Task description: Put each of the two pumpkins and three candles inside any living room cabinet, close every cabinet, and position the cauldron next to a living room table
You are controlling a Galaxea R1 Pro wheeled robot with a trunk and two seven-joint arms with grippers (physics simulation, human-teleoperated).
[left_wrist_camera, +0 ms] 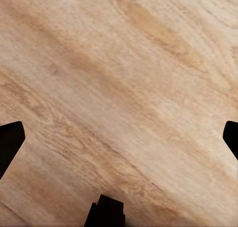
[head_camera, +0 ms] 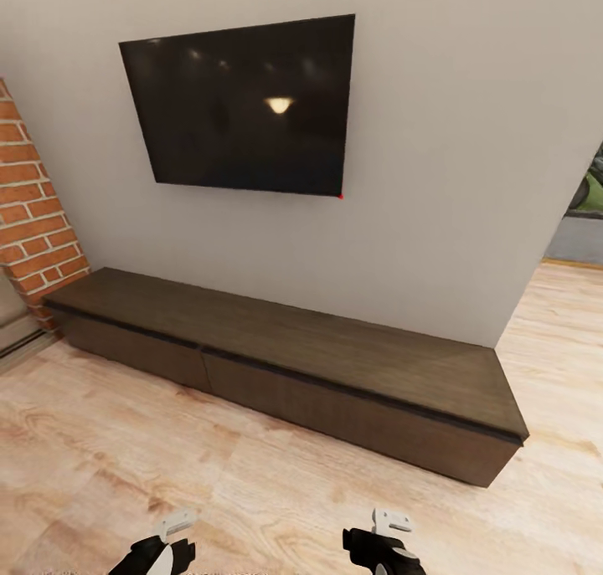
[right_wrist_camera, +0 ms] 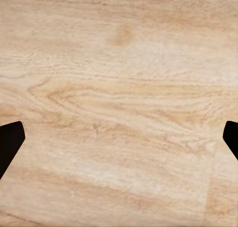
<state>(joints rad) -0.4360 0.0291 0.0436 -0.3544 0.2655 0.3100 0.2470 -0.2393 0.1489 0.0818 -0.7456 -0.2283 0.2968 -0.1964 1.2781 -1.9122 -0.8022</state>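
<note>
The robot faces the cabinet (head_camera: 285, 366), a long low dark unit against a grey wall under a black TV (head_camera: 243, 106); both its fronts sit flush and shut, its top bare; it stands well ahead of both grippers, across a stretch of pale wood floor (head_camera: 126, 449). The left gripper (head_camera: 172, 535) and the right gripper (head_camera: 387, 531) hang low at the near edge of the head view; in each wrist view the dark fingertips (left_wrist_camera: 11, 140) (right_wrist_camera: 11, 138) stand far apart at the frame's sides with only floorboards between them, so both are spread wide and hold nothing. No pumpkin, candle or cauldron can be seen here, so their whereabouts cannot be told. The likely risk: driving up to the cabinet empty-handed wastes the approach, since nothing is ready to go in; a front pulled open now and left so would fail the closing condition; the fronts show no handle, so a gripper may slip on the top edge; a base rolled too close could block the front from swinging or sliding out; brick (head_camera: 33, 207) crowds the cabinet's far left end.
</note>
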